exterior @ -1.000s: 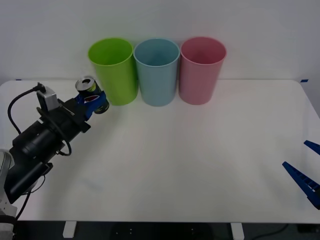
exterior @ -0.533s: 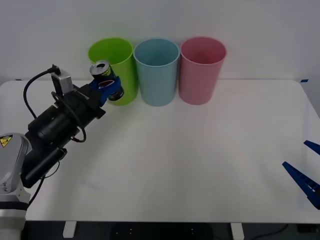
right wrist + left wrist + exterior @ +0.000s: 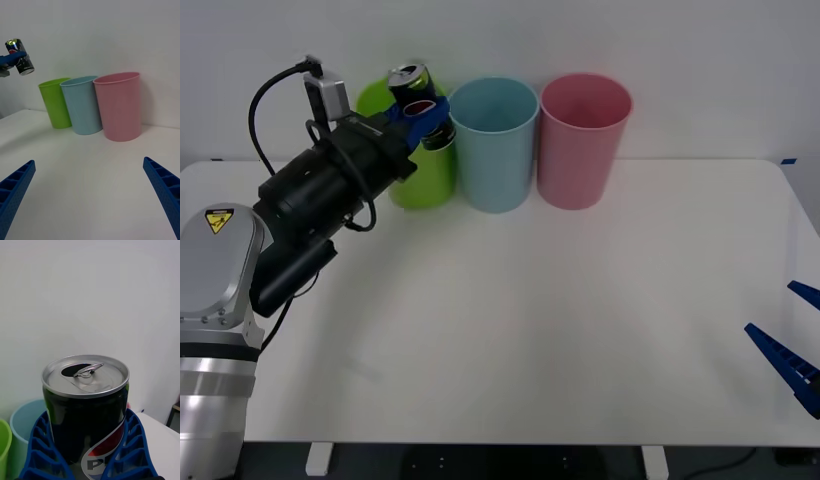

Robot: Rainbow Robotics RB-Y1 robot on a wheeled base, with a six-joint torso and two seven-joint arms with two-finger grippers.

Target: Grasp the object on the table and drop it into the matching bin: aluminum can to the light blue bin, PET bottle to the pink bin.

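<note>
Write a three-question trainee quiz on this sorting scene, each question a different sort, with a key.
1. True or false: the left gripper holds the aluminum can upright in front of the lime green bin.
2. Which bin stands in the middle of the row? A) the pink bin B) the light blue bin C) the lime green bin
3. Fill in: the right gripper waits near the table's right edge with its fingers ____.

Key: 1 true; 2 B; 3 open.
</note>
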